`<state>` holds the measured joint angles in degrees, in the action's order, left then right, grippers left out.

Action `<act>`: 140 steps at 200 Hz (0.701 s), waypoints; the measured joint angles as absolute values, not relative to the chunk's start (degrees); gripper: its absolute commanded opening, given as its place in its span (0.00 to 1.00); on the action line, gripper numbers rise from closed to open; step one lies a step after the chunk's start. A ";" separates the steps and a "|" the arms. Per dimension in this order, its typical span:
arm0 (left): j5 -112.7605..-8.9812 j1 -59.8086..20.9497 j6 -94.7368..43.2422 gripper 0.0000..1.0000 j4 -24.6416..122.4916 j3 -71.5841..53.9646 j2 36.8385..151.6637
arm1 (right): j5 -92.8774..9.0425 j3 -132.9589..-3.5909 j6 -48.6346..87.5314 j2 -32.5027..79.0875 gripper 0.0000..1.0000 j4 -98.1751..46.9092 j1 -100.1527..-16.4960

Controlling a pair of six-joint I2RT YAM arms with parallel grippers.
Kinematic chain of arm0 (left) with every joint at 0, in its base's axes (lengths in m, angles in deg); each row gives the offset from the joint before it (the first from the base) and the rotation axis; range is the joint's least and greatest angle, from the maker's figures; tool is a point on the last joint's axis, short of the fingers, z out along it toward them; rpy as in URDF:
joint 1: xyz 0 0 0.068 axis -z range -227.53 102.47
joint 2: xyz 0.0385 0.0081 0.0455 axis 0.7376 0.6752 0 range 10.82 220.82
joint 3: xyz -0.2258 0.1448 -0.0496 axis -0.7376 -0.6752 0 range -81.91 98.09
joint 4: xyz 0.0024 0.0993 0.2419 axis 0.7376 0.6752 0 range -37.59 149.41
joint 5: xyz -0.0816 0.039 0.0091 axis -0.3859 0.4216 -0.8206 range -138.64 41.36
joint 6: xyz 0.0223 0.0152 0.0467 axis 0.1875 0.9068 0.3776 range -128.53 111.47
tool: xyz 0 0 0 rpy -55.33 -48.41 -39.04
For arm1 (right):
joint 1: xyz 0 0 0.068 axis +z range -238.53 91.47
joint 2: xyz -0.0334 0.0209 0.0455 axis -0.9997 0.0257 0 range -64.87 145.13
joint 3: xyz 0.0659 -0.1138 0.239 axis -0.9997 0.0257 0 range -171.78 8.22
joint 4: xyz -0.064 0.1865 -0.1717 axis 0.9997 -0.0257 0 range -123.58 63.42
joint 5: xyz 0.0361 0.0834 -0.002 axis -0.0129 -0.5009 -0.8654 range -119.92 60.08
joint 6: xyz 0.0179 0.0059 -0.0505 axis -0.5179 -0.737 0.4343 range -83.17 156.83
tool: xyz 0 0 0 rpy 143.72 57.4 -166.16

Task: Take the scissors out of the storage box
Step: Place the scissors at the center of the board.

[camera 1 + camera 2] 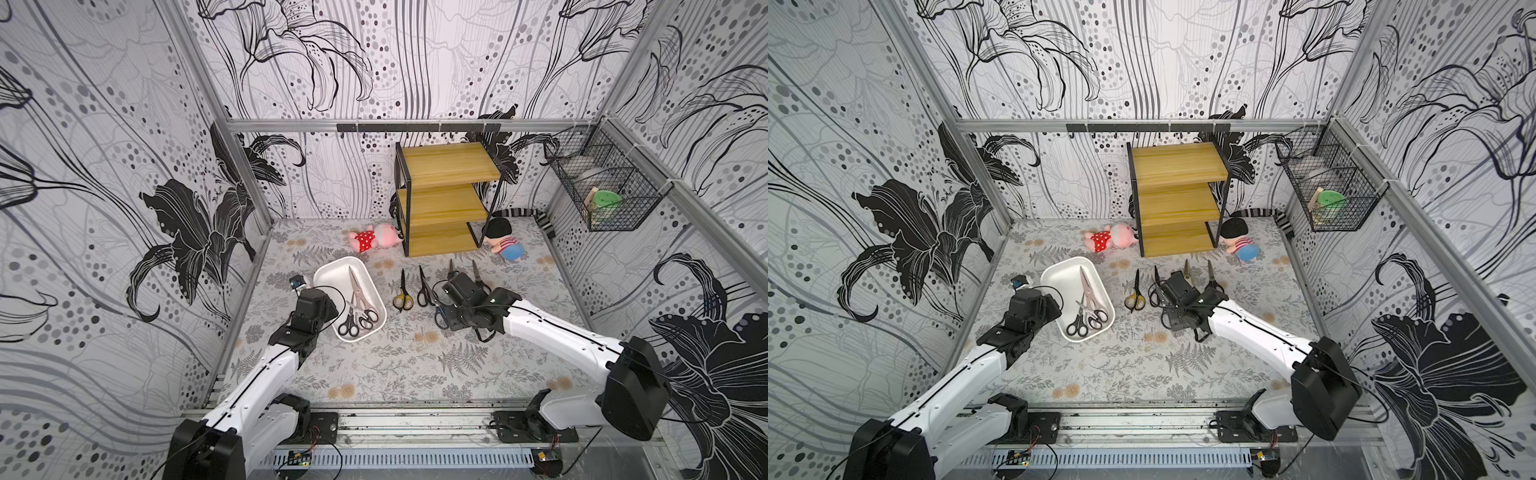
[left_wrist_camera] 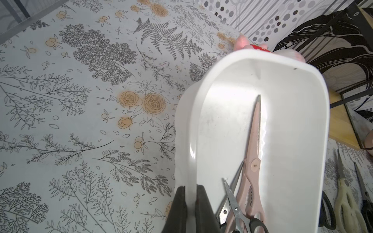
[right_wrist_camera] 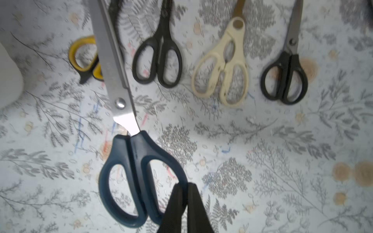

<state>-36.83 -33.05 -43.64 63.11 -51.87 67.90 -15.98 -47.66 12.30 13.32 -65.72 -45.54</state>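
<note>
**Left gripper**: jaws closed on the side wall of the storage box, one finger outside the wall and the other inside, with the white rim pinched between them.

**Right gripper**: jaws closed on one handle loop of the dark blue scissors. The steel blades point away from the gripper and cross in front of the yellow-black pair. The right wrist view is blurred; whether these scissors touch the floral table cover cannot be told.

**Storage box contents:** the pale pink scissors lie lengthwise along the far side wall. Two black-handled pairs lie across their handle end.

**Outside the box:** four pairs lie side by side on the table cover, blades towards the back wall. In order from the box they are the yellow-black pair, a black pair, a cream pair and a second black pair
</note>
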 measured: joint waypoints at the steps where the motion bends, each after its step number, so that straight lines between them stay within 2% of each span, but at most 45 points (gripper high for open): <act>1: -36.87 -33.03 -43.62 0.00 63.08 -51.78 67.97 | -15.98 -47.53 12.25 13.23 0.00 -65.83 -45.54; 34: -38.47 -32.92 -42.66 0.00 61.23 -48.53 70.02 | -15.96 -42.26 8.69 9.87 0.00 -69.98 -47.38; 71: -39.65 -32.92 -41.10 0.00 59.39 -46.80 71.53 | -15.96 -38.98 6.55 7.66 0.00 -74.24 -54.20; 106: -40.24 -32.90 -39.44 0.00 59.15 -46.21 72.60 | -16.07 -38.81 5.22 8.69 0.00 -77.83 -61.06; 140: -40.63 -32.87 -38.13 0.00 58.43 -46.21 72.58 | -15.50 -38.81 3.27 10.94 0.00 -80.67 -62.53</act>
